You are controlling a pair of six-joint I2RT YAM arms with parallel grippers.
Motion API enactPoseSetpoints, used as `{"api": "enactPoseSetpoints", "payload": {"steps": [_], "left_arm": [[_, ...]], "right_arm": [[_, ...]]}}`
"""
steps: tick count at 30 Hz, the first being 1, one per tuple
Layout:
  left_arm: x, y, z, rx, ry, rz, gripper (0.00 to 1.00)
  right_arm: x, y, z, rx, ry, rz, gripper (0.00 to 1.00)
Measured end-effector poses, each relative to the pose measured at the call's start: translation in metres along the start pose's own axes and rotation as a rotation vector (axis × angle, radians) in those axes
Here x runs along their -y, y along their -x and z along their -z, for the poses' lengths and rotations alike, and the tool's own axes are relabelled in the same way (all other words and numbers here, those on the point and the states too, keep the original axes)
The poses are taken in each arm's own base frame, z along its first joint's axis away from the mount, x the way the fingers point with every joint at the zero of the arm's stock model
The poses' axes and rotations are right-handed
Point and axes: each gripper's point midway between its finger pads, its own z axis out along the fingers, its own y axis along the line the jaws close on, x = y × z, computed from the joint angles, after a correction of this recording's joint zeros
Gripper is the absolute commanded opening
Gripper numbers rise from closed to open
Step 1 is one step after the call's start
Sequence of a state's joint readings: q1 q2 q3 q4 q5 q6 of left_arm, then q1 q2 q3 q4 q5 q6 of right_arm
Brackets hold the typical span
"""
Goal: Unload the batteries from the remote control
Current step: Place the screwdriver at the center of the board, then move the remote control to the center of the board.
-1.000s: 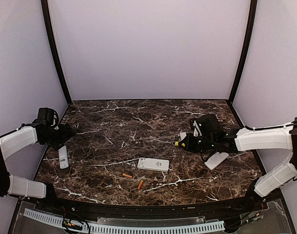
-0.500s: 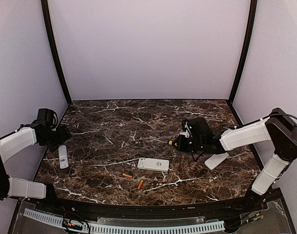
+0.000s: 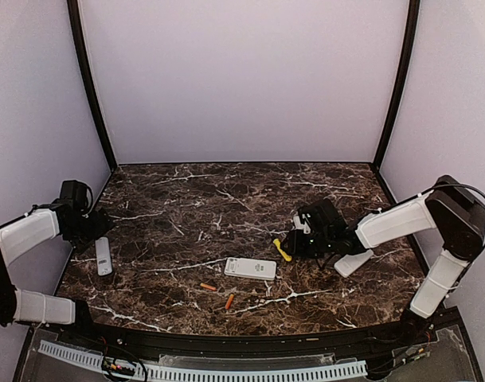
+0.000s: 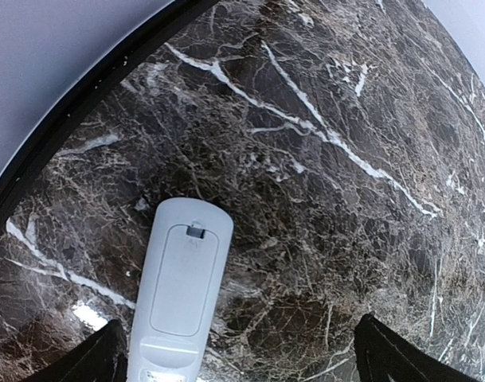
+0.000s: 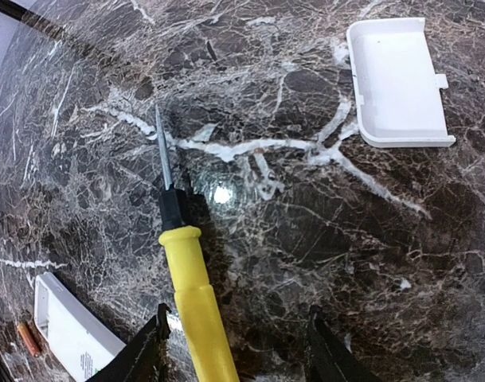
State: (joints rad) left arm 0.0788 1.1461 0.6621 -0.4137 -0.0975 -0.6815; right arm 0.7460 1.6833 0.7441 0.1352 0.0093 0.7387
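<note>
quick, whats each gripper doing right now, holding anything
Left gripper: open, holding nothing, just by the small white remote.
Right gripper: open, the yellow screwdriver lies loose between its fingers, not clamped.

You are working in a robot test cell, a lab bench set-up. Plain pale lilac wall panels (image 3: 242, 79) close off the back and both sides, joined by thin black corner posts (image 3: 89, 87). The floor of the booth is a dark brown marble-patterned tabletop (image 3: 194, 207). A white slotted cable duct (image 3: 226, 372) and loose wiring (image 3: 119, 368) run along its near edge. The left white-shelled robot arm (image 3: 27, 231) and the right white-shelled robot arm (image 3: 401, 223) reach in over it. Small props lie on the tabletop, among them a white rectangular remote control (image 3: 250, 268) and a yellow-handled screwdriver (image 3: 282, 250).
</note>
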Motion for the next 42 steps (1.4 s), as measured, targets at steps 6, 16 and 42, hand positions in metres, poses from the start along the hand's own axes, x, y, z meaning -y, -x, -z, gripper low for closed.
{"api": "enactPoseSetpoints", "payload": {"steps": [6, 16, 42], "left_arm": [[-0.02, -0.007, -0.012, -0.037, 0.055, 0.04, 0.98], [-0.028, -0.027, -0.038, -0.148, 0.09, 0.037, 0.92], [-0.015, -0.027, -0.061, -0.21, 0.122, -0.069, 0.58]], "right_arm": [[0.0, 0.005, 0.009, 0.015, -0.008, 0.007, 0.59], [-0.01, 0.018, 0.025, 0.061, 0.017, 0.027, 0.64], [-0.007, 0.021, 0.031, 0.079, 0.0, 0.027, 0.64]]}}
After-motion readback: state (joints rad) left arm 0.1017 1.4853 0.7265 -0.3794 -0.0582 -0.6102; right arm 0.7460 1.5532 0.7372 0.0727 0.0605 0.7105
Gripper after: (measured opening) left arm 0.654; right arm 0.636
